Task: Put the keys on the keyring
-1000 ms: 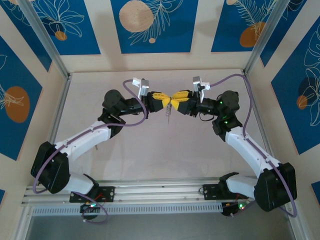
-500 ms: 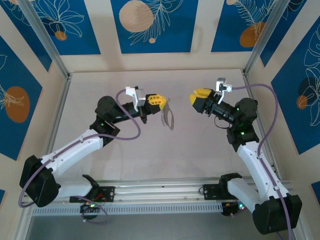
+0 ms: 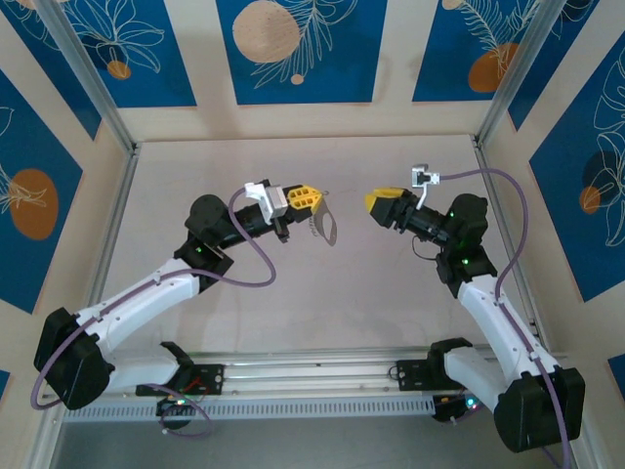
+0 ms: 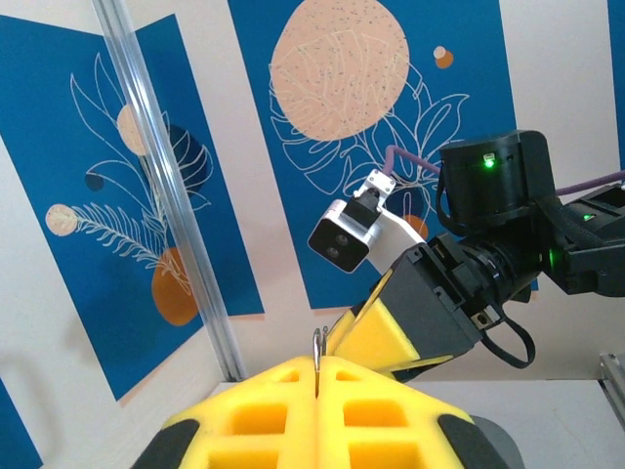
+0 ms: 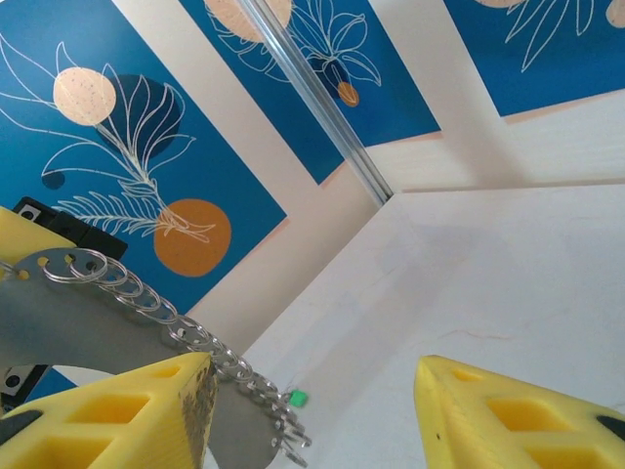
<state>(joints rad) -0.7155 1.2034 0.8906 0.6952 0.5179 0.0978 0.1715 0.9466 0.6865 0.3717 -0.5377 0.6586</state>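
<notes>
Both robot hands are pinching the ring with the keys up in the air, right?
No, only one is. The left gripper pinches the keyring up in the air. The right gripper is open, holds nothing and is apart from it. The top external view shows this.

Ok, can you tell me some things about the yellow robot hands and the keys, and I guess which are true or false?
1. The left gripper is shut on the keyring. True.
2. The right gripper is holding the keys. False: its fingers stand apart with nothing between them.
3. The two grippers are touching each other. False: the top view shows a gap between them.
4. A small green piece sits among the keys. True.
</notes>
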